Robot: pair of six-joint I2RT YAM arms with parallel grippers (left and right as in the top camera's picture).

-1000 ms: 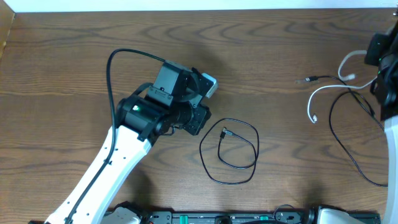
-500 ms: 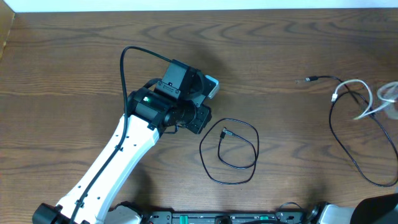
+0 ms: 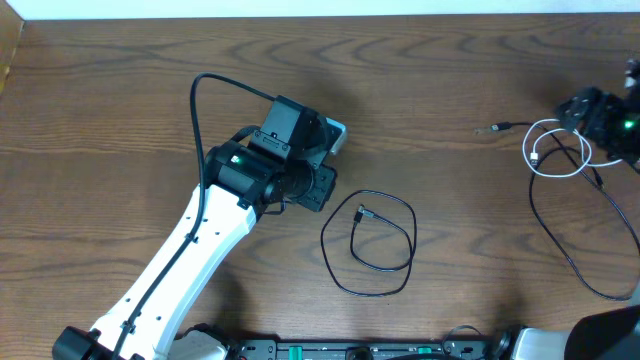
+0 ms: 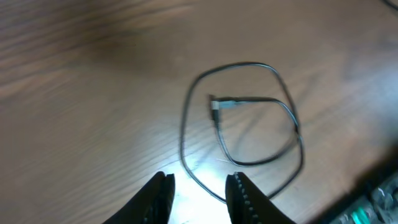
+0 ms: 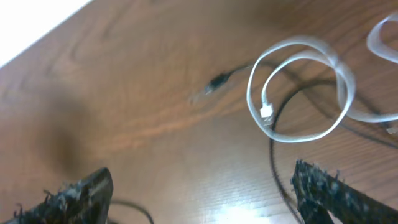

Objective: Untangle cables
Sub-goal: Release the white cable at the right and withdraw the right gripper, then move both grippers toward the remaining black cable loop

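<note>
A black cable [image 3: 372, 245] lies in a loose loop on the table's middle, with its plug [image 4: 214, 106] inside the loop. My left gripper [image 4: 199, 180] hovers just short of that loop, its jaws a little apart and empty. A white cable [image 3: 553, 176] lies coiled at the far right, its plug [image 5: 266, 112] inside the coil. It rests on a second thin black cord [image 3: 560, 235] whose plug [image 3: 495, 128] points left. My right gripper [image 5: 200, 174] stands wide open over the white coil [image 5: 341, 78], holding nothing.
The left arm [image 3: 190, 260] slants across the table from the front left, with its thick black wire [image 3: 205, 85] arching over it. The right arm's wrist [image 3: 600, 115] sits at the far right edge. A black rail [image 3: 350, 350] runs along the front edge.
My right gripper opened and let go of the white cable, which dropped from a hanging strand into a coil on the table. The left arm shifted slightly at first, then held still.
</note>
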